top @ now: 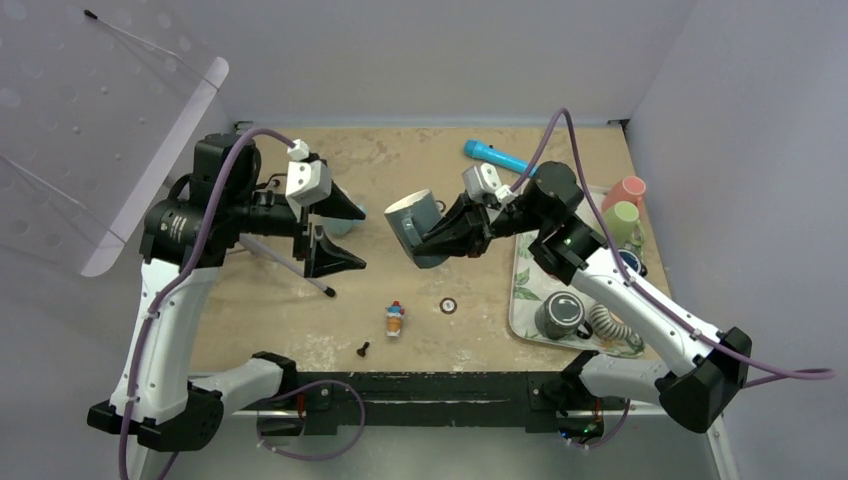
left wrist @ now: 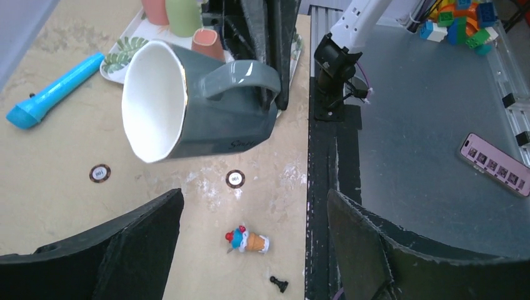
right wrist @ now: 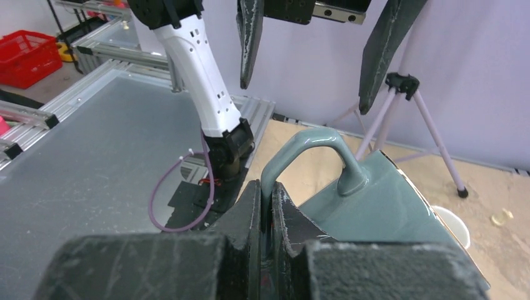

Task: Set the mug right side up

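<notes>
the right gripper (top: 447, 238) is clamped on the handle of the grey-green mug (top: 418, 226), and the right wrist view shows its two fingers (right wrist: 250, 212) pinched together on the lower end of the handle loop, with the rest of the loop arching up past them. the mug (right wrist: 387, 200) hangs off the table top, just past the left edge of the tray (top: 520, 292). it lies on its side with the handle uppermost and its white inside turned away from the tray. its base end sits against the right gripper and its mouth points away from it. in the left wrist view the mug (left wrist: 187, 109) shows its open mouth tilted toward the camera, with the right gripper (left wrist: 275, 69) behind it on the tray's side. the left gripper (top: 350, 236) is farther from the tray than the mug. its jaws are spread wide and hold nothing. they face the mug's mouth and stay apart from it. the left gripper (left wrist: 255, 195) has the mug beyond the tips of its two dark fingers (left wrist: 125, 244) without touching it. a blue flashlight (top: 497, 157) lies on the table beyond the tray's far left corner. a small ice cream toy (top: 396, 319) and a round token (top: 449, 306) lie left of the tray's near end, below the raised mug. the tray holds a dark mug (top: 562, 315), a pink cup (top: 625, 190) and a green cup (top: 622, 220).
</notes>
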You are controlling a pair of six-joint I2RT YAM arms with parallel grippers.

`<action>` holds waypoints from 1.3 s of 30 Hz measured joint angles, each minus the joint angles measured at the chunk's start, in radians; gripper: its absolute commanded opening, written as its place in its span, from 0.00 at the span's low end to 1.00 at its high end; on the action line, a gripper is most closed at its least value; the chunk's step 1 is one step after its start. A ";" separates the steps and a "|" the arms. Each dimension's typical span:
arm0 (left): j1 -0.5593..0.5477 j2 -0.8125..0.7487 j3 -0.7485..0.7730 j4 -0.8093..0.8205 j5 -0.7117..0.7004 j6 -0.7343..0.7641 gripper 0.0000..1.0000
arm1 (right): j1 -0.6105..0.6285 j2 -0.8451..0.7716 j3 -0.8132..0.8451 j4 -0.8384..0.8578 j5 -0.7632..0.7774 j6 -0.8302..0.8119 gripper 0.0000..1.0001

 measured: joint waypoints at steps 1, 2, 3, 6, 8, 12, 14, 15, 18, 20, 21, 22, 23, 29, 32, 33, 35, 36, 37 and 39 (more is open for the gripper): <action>-0.005 -0.014 -0.011 0.017 0.005 -0.006 0.88 | 0.010 0.008 0.011 0.002 -0.002 0.001 0.00; -0.011 -0.020 -0.014 0.031 0.008 -0.014 0.89 | 0.021 0.017 0.023 0.006 -0.003 0.001 0.00; -0.020 -0.024 -0.016 0.057 0.011 -0.031 0.89 | 0.032 0.026 0.033 0.008 -0.004 0.001 0.00; -0.041 -0.024 -0.020 0.125 0.013 -0.070 0.89 | 0.059 0.040 0.048 0.014 -0.017 0.001 0.00; -0.054 -0.005 -0.020 0.160 0.013 -0.092 0.89 | 0.074 0.042 0.049 0.013 -0.018 0.001 0.00; -0.077 0.045 -0.023 0.189 0.012 -0.114 0.74 | 0.090 0.042 0.058 0.014 -0.019 0.001 0.00; -0.095 0.064 -0.035 0.200 0.008 -0.119 0.62 | 0.096 0.042 0.062 0.018 -0.018 0.001 0.00; -0.107 0.072 -0.043 0.204 0.006 -0.121 0.56 | 0.097 0.042 0.063 0.021 -0.018 0.001 0.00; -0.148 0.094 -0.062 0.195 0.026 -0.126 0.16 | 0.100 0.042 0.064 0.016 -0.020 0.002 0.00; -0.160 0.101 -0.062 0.171 0.060 -0.118 0.00 | 0.093 0.042 0.064 0.000 -0.021 0.002 0.00; -0.163 0.098 -0.063 0.140 0.078 -0.116 0.00 | 0.086 0.042 0.064 -0.002 -0.033 -0.010 0.00; -0.164 0.097 -0.063 0.127 0.096 -0.114 0.00 | 0.085 0.041 0.064 -0.002 -0.036 -0.021 0.10; -0.163 0.093 -0.063 0.121 0.103 -0.113 0.00 | 0.087 0.038 0.067 -0.008 -0.028 -0.029 0.29; -0.166 0.066 -0.116 0.162 -0.166 -0.106 0.00 | 0.063 0.018 0.103 -0.085 0.370 0.011 0.96; -0.172 0.127 -0.146 0.175 -0.358 -0.106 0.00 | -0.034 0.018 0.113 -0.125 0.603 0.091 0.96; -0.172 0.153 -0.151 0.184 -0.404 -0.106 0.00 | -0.072 0.019 0.114 -0.147 0.668 0.119 0.96; -0.175 0.219 -0.170 0.212 -0.505 -0.105 0.00 | -0.184 0.026 0.117 -0.222 0.830 0.207 0.97; -0.179 0.248 -0.182 0.226 -0.551 -0.104 0.00 | -0.245 0.033 0.118 -0.265 0.909 0.253 0.97; -0.184 0.275 -0.195 0.243 -0.597 -0.103 0.00 | -0.314 0.042 0.119 -0.314 0.987 0.306 0.97; -0.209 0.314 -0.219 0.267 -0.679 -0.097 0.00 | -0.452 0.070 0.116 -0.410 1.110 0.411 0.97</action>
